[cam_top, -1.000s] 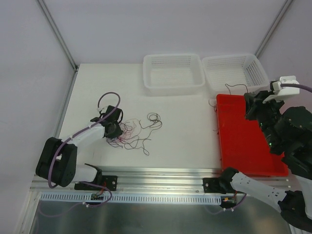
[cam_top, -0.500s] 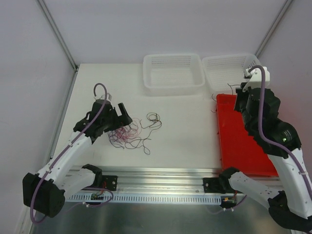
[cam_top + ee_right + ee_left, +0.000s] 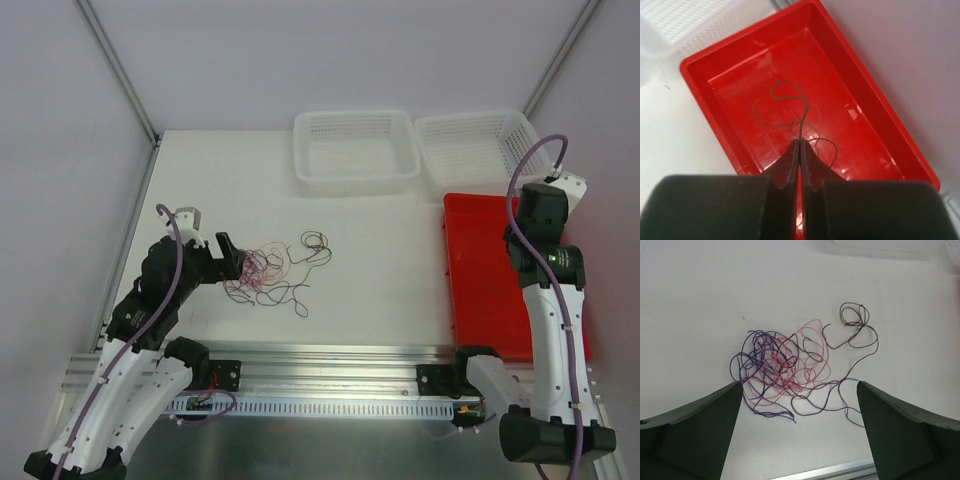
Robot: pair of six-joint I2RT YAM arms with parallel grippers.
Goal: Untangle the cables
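White table [image 3: 380,260]: cables [image 3: 790,370] tangled, 2 baskets [image 3: 355,150] + red tray [image 3: 490,290] nearby.

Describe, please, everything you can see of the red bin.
The red bin is a shallow rectangular tub of glossy, plastic-looking material, with rounded corners, a raised rim and a faint grid on its floor. It sits flat on the right side of the table, just in front of a white basket. One thin dark cable loops down into it, its upper end pinched in the shut right gripper above.
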